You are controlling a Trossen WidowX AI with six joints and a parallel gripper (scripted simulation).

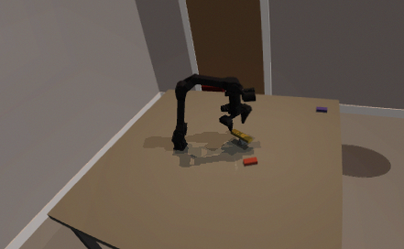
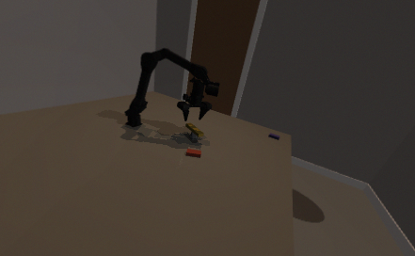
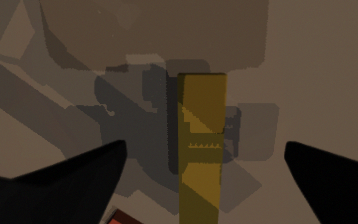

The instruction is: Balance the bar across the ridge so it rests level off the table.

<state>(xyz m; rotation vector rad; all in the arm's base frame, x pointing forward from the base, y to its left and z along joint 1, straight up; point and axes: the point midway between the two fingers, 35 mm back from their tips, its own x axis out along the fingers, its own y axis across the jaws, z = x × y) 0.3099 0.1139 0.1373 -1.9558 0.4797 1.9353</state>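
A yellow bar (image 1: 243, 135) (image 2: 195, 129) (image 3: 201, 145) lies across a small dark ridge (image 1: 240, 143) (image 2: 193, 136) near the middle of the brown table (image 1: 201, 201) (image 2: 98, 198). In the top and exterior views the bar sits off the table top, clearly tilted, its right end lower than its left. My gripper (image 1: 235, 120) (image 2: 194, 112) (image 3: 205, 149) hangs just above the bar with its fingers spread wide on either side, touching nothing. In the wrist view the bar runs straight away between the two dark fingertips, and the ridge is mostly hidden under it.
A small red block (image 1: 250, 161) (image 2: 194, 152) (image 3: 120, 218) lies on the table just in front of the ridge. A small purple block (image 1: 321, 109) (image 2: 274, 136) lies near the far right corner. The arm's base (image 1: 180, 143) (image 2: 132, 121) stands left of the ridge.
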